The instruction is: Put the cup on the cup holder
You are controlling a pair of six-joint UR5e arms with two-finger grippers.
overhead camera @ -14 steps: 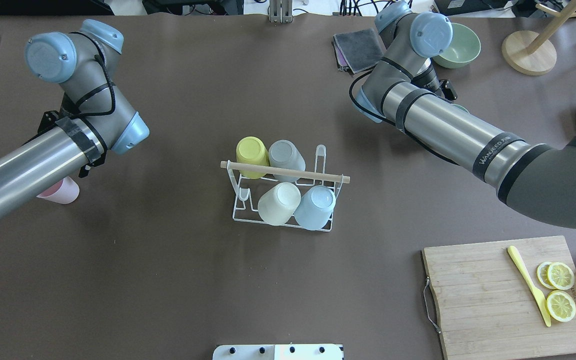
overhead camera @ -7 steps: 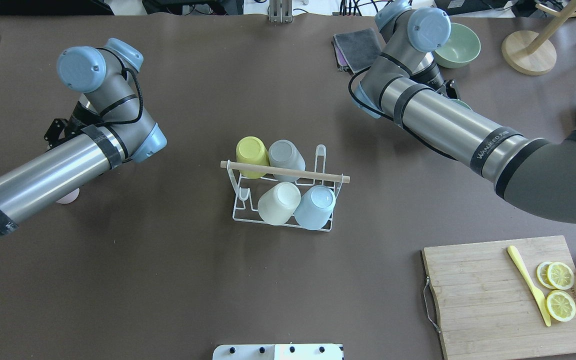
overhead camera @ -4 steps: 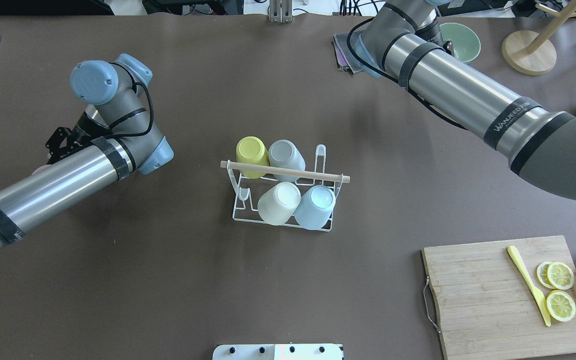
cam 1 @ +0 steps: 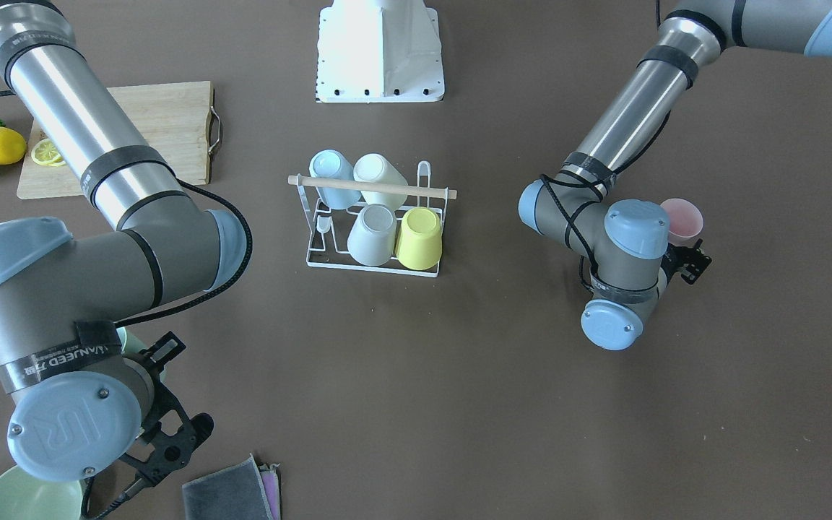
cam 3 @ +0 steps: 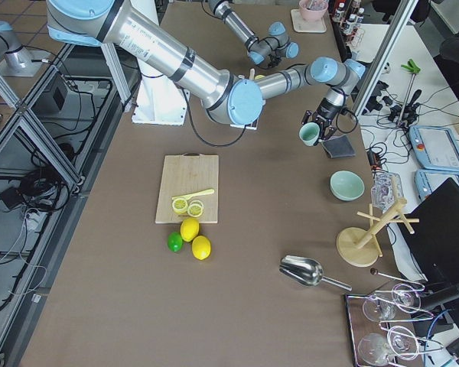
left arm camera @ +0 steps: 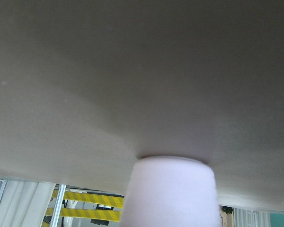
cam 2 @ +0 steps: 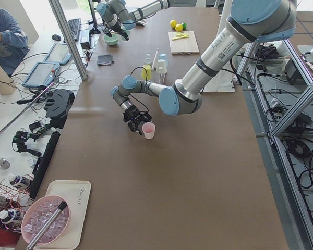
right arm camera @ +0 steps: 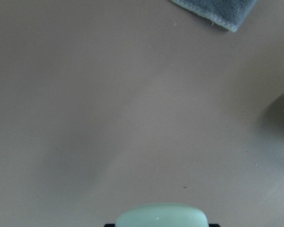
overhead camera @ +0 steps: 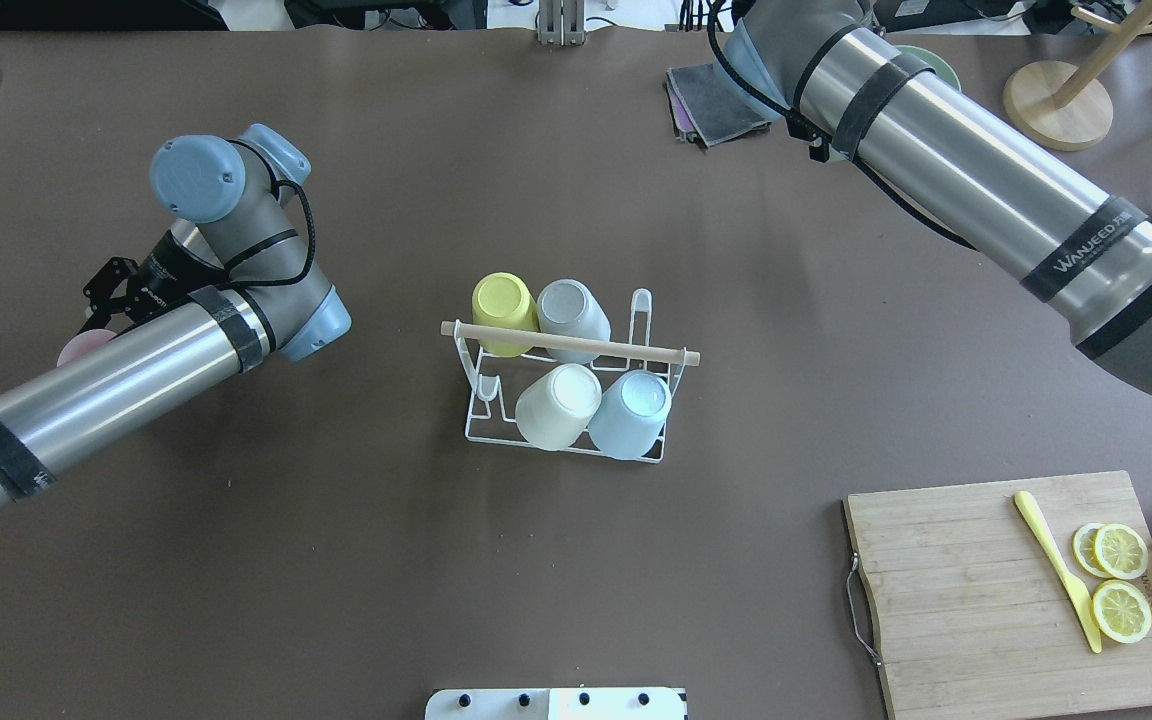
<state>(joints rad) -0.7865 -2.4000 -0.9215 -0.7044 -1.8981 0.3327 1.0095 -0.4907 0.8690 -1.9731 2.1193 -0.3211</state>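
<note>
Centrally on the table (overhead camera: 386, 560), the cup holder (overhead camera: 484, 385) carries four upturned cups (overhead camera: 556, 405) under its wooden rod (overhead camera: 576, 345). Left pincer (overhead camera: 98, 310), frame left overhead, is open beside one pink cup (overhead camera: 79, 347); right pincer (cam 3: 317, 126) clasps one green cup (cam 3: 310, 135) near a grey cloth (cam 3: 338, 147).

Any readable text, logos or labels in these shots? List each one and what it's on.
"WANJEED": on the black band around the right arm; the small characters after it are too small to read.
"UR": logo on the right arm's blue joint cap.
Mark on the cutting board, beside the lemon slices: too blurred to read.
Print on the white tray: too small to read.
</note>
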